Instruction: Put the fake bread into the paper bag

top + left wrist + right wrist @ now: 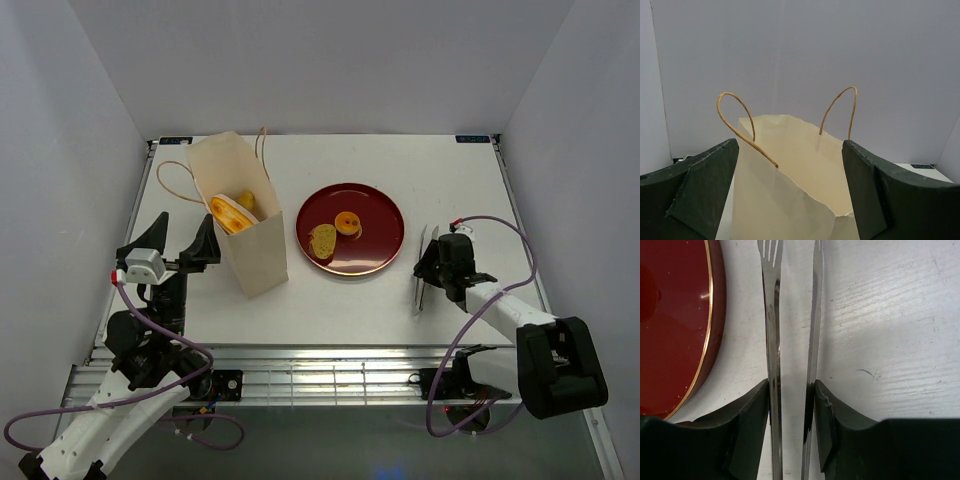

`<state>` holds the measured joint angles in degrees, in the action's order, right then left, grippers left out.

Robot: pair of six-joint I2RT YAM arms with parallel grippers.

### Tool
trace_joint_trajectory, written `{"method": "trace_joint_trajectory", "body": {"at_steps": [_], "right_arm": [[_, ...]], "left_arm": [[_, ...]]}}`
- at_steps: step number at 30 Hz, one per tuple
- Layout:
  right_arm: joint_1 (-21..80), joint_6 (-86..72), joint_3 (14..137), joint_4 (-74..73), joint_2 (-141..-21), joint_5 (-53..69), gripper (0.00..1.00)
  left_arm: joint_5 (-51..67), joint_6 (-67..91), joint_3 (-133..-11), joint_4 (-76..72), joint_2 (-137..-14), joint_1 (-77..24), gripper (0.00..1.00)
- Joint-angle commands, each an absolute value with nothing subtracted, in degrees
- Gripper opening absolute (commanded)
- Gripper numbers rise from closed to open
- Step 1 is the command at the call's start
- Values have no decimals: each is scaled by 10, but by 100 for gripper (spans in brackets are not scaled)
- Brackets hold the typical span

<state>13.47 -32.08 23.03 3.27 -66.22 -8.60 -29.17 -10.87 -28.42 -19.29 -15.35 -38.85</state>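
Note:
The paper bag (pixel 250 235) stands upright and open at the left of the table. Yellow bread pieces (pixel 232 210) lie inside it. A bread slice (pixel 322 240) and a small ring donut (pixel 348 222) lie on the dark-red plate (pixel 385 215). My left gripper (pixel 180 242) is open and empty, just left of the bag. In the left wrist view the bag (pixel 785 195) shows between its spread fingers (pixel 705 190). My right gripper (pixel 430 268) is right of the plate, shut on metal tongs (pixel 424 250). In the right wrist view the tongs (pixel 774 315) lie along the table.
The bag's brown cord handles (pixel 175 180) hang out to the left and back. Grey walls stand on three sides. The plate's gold-edged rim (pixel 710 315) lies just left of the tongs. A metal rail (pixel 330 375) runs along the near table edge.

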Motion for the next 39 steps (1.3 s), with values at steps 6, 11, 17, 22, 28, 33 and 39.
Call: {"method": "trace_joint_trajectory", "body": {"at_steps": [6, 11, 17, 22, 28, 33, 39], "right_arm": [[129, -294, 276, 69, -715, -83, 47], [129, -284, 294, 59, -737, -78, 60], [129, -277, 306, 44, -742, -84, 65], [129, -272, 315, 33, -742, -91, 70], [127, -269, 319, 25, -747, -84, 73], [120, -271, 317, 25, -754, -74, 75], [113, -272, 316, 21, -764, -63, 76]], "left_arm": [[-287, -109, -286, -190, -149, -393, 95], [-288, -111, -285, -190, -150, -393, 95], [-289, -112, -285, -190, -152, -393, 95], [-289, -113, -284, -191, -155, -393, 95], [-292, -116, -284, -191, -154, -392, 95], [-292, -116, -284, -191, -155, -393, 95], [-292, -116, -283, -191, -156, -393, 95]]}}
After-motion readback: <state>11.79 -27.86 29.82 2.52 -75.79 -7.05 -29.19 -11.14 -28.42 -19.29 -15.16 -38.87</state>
